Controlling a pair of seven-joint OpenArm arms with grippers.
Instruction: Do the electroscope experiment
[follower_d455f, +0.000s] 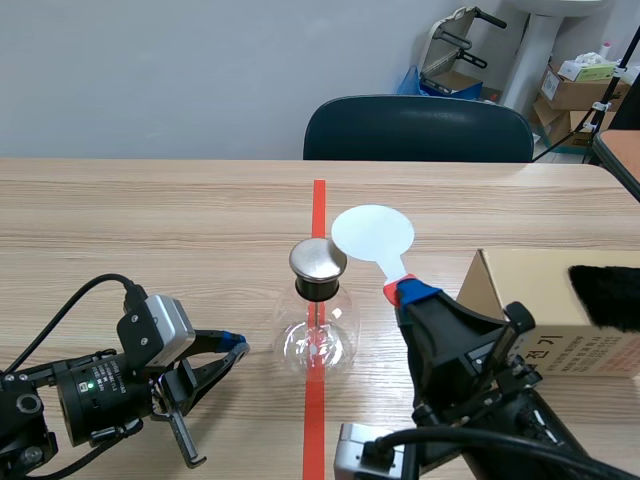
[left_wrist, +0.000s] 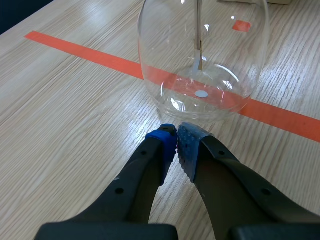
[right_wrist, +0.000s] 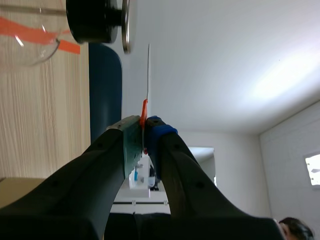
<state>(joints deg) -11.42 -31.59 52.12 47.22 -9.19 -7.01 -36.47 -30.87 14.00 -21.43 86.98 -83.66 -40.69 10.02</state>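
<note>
1. The left gripper (left_wrist: 176, 145) has its fingers closed, the pads meeting on nothing.
2. Just ahead of its tips stands the electroscope (left_wrist: 202, 60), a glass flask on the tape line.
3. The right gripper (right_wrist: 145, 126) clamps the red handle of a white disc paddle (follower_d455f: 372, 233), whose disc stands just beside the electroscope's metal cap (follower_d455f: 318, 258).
4. A cardboard box (follower_d455f: 530, 290) carrying black fur (follower_d455f: 605, 295) lies beside the right gripper.
5. A chair (follower_d455f: 418, 130) stands far beyond both.

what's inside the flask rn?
A thin rod hangs down the middle of the flask, ending in a small pale strip above a white dot at the bottom. The stopper hides the rod's top. Tape shows through from underneath.
</note>
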